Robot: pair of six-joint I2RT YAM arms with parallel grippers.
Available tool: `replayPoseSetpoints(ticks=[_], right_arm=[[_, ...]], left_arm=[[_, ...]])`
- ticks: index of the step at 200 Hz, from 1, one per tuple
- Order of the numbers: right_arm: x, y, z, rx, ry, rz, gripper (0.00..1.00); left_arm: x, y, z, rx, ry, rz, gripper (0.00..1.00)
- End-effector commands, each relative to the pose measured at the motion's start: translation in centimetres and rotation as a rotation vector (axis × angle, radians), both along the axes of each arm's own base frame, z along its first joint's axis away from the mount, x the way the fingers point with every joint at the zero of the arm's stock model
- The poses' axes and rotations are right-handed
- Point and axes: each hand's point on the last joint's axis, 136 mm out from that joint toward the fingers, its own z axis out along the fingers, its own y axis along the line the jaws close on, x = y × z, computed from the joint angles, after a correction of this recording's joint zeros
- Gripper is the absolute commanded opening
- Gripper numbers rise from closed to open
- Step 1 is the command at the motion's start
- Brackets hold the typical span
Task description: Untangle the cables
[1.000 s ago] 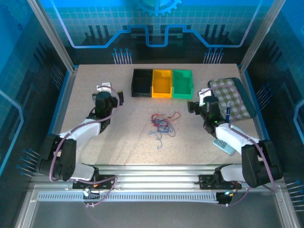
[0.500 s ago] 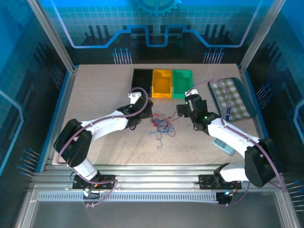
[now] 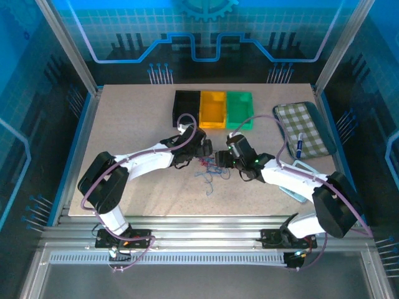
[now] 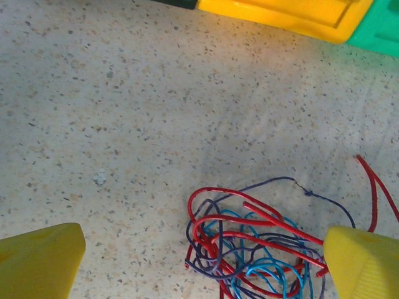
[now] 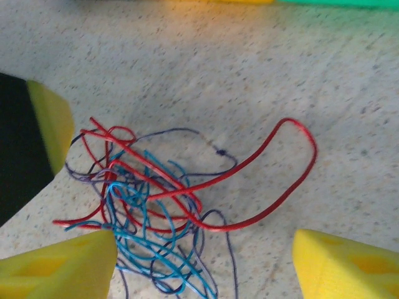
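The cables (image 3: 212, 167) lie in one loose tangle of thin red, blue and dark purple wires on the speckled table, near its middle. My left gripper (image 3: 202, 150) hangs at the tangle's upper left edge and my right gripper (image 3: 223, 157) at its upper right edge. In the left wrist view the left gripper (image 4: 204, 249) is open, and the cables (image 4: 255, 243) lie on the table between its yellow fingers (image 4: 43, 258). In the right wrist view the right gripper (image 5: 206, 246) is open over the cables (image 5: 149, 199). A long red loop (image 5: 293, 168) trails out to the right.
A black bin (image 3: 186, 108), a yellow bin (image 3: 212, 108) and a green bin (image 3: 240, 109) stand in a row just behind the tangle. A checked pouch (image 3: 303, 128) lies at the back right. A small flat light-blue device (image 3: 298, 187) lies under the right arm.
Both arms have swung in from the table's sides to the middle, and their grippers now sit low over the tangle. The cables look the same.
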Motion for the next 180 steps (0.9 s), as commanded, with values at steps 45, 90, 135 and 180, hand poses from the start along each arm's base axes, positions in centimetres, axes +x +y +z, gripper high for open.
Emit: replayPoseSetpoints(ticks=[45,90,135,180], right_arm=[[-2.7,0.7,-2.2,-0.013,0.05,0.109,0.62],[-1.9,0.9,-4.1,0.003,0.108,0.1,0.53],[-0.2,1.3,-4.8,0.013,0.131,0.096,0.42],[0.3,1.9,-5.3,0.026,0.151,0.13,0.21]], left_arm=[[0.6,-1.4,-0.4,-0.089,0.041,-0.017,0.99],[0.6,-2.8,-1.8,-0.116,0.092,-0.052,0.93],[0.7,-3.3,-1.9,-0.119,0.102,-0.068,0.92],[0.6,-3.4,-2.1,-0.116,0.113,-0.078,0.92]])
